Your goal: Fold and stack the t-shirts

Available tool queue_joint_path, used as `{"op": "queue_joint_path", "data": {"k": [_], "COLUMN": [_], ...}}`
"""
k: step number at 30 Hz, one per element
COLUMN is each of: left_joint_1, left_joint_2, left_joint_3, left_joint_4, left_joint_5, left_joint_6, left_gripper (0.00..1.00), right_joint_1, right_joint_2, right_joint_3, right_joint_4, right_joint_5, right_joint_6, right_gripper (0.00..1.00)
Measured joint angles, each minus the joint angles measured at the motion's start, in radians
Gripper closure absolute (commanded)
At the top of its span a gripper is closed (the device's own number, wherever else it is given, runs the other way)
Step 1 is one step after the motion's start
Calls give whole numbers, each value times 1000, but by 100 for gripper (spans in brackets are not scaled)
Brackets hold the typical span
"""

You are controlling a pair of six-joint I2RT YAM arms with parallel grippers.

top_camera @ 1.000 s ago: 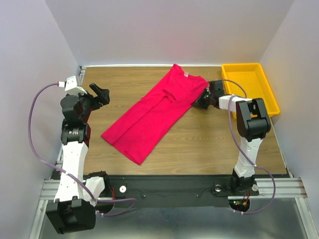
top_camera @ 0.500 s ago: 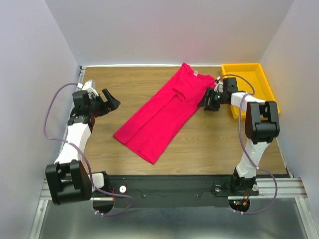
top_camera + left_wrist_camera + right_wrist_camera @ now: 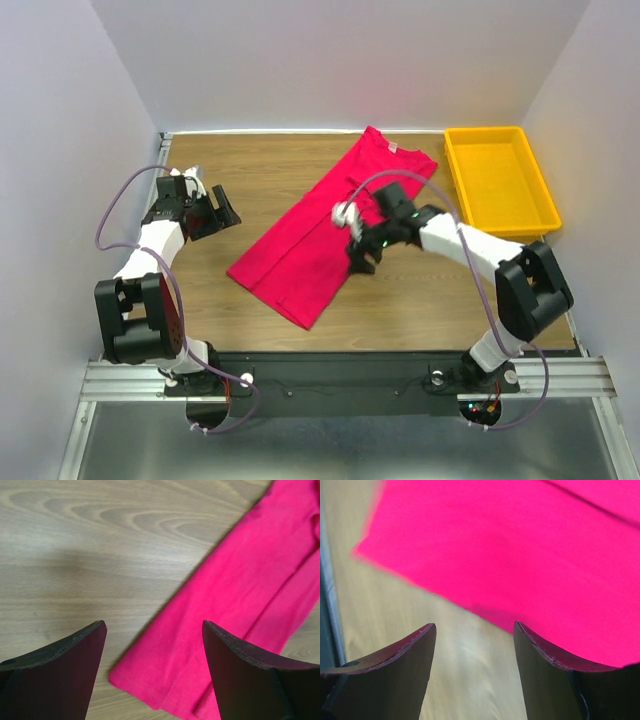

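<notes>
Crimson-pink shirt (image 3: 322,228) lies as a long strip, diagonal across the wood desk (image 3: 250,165), collar end far, hem end near. The yellow tray (image 3: 500,185) is at far right. Left gripper (image 3: 218,208) is off the shirt's left side; right gripper (image 3: 362,262) is at its right edge.
Left wrist: jaws wide, empty, above the hem corner.
Right wrist: jaws apart, nothing gripped, above the shirt's edge.
</notes>
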Motion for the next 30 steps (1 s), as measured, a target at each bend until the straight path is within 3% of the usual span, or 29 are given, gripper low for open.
{"op": "queue_joint_path", "data": {"k": [6,15,22,26,30], "left_joint_1": [0,0,14,75,182], "left_joint_2": [21,21,-87,-251,-432], "left_joint_3": [4,5,-51,-104,-163], "left_joint_4": [-69,-175,-193,-156,-96], "left_joint_5": [-65,-148,-175,-138,-115], "left_joint_6": [25,-27,-108,-145,-197], "left_gripper": [23,28,24,1,1], "right_joint_1": [342,649,735,740,740], "right_joint_2": [-30,4,62,134,185], "right_joint_3": [-48,-48,-37,3,25], "right_joint_4": [-31,43,112,137,154], "right_joint_5": [89,331,437,473,507], "right_joint_6": [-276,-263,-126,-37,46], "right_gripper": [32,33,33,33,33]}}
